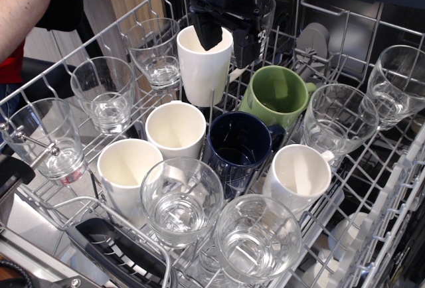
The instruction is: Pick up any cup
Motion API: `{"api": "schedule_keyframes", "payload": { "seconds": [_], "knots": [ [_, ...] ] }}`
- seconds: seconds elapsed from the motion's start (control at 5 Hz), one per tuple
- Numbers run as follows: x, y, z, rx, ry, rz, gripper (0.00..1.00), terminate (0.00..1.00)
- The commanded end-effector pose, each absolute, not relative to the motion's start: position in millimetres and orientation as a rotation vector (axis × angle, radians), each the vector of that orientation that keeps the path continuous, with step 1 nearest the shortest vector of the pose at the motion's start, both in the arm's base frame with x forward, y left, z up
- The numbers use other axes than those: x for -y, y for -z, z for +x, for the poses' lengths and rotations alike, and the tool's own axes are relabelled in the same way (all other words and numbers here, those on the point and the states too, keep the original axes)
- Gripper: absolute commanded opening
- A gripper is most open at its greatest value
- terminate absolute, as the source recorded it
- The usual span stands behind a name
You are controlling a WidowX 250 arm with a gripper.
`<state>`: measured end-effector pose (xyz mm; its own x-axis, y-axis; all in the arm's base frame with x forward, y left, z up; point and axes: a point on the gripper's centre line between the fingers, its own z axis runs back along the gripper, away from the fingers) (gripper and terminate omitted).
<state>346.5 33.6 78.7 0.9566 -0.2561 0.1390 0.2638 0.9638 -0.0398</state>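
Note:
The dark navy-blue mug (238, 148) stands upright in the middle of the wire dish rack (99, 32), opening up, its handle toward the right. My black gripper (228, 36) hangs at the top centre, well behind the navy mug. It is over the rim of a tall white cup with a handle at its right. One finger (207, 30) shows in front of that cup's opening and the other finger (247, 44) is to the right of its wall. A narrow gap shows between them. I cannot tell whether they touch the white cup.
A green mug (277, 95) lies tilted to the right of the white cup. More white cups (175, 127) (127, 168) (299, 176) and several clear glasses (182, 202) (257, 236) (337, 117) crowd around the navy mug. A person's arm (20, 2) is at the upper left.

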Motion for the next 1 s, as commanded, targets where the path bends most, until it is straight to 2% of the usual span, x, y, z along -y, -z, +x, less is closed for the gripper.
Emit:
{"api": "schedule_keyframes", "payload": {
  "seconds": [0.0,0.2,0.8],
  "knots": [
    [-33.6,-78.7,346.5,0.133,0.264,-0.058,1.00,0.00],
    [-34.3,-61.0,351.8,0.113,0.256,-0.025,1.00,0.00],
    [-42.4,-6.3,366.7,0.168,0.251,0.029,1.00,0.00]
  ]
}}
